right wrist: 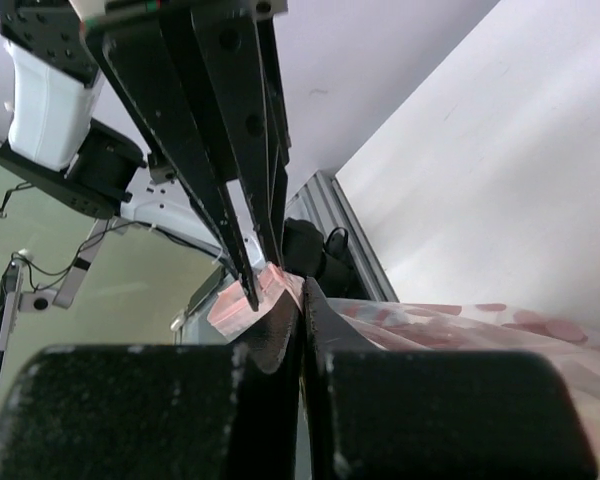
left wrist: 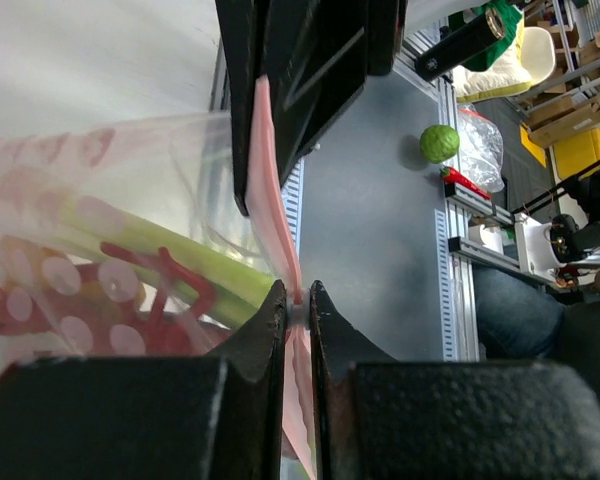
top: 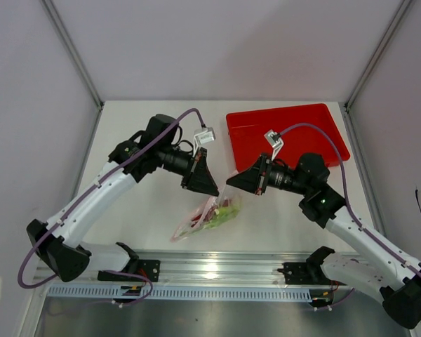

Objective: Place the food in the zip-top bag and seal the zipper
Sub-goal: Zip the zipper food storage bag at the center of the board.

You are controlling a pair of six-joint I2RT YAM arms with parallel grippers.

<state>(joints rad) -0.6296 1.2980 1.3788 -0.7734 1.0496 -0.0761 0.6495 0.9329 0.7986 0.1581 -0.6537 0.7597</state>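
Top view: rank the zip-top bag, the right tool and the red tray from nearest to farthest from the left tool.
1. zip-top bag: pinched in the left tool, on its near side.
2. right tool: close by on its right.
3. red tray: back right of the table, farthest.

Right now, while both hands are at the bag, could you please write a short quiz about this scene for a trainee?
1. True or false: the green stalk is inside the zip-top bag.
2. Choose one: what does the left hand pinch? A. the zipper B. a loose yellow piece C. nothing
3. Fill the gap: the right hand is ___ (open or shut) on that same strip.
Key: 1 true; 2 A; 3 shut.
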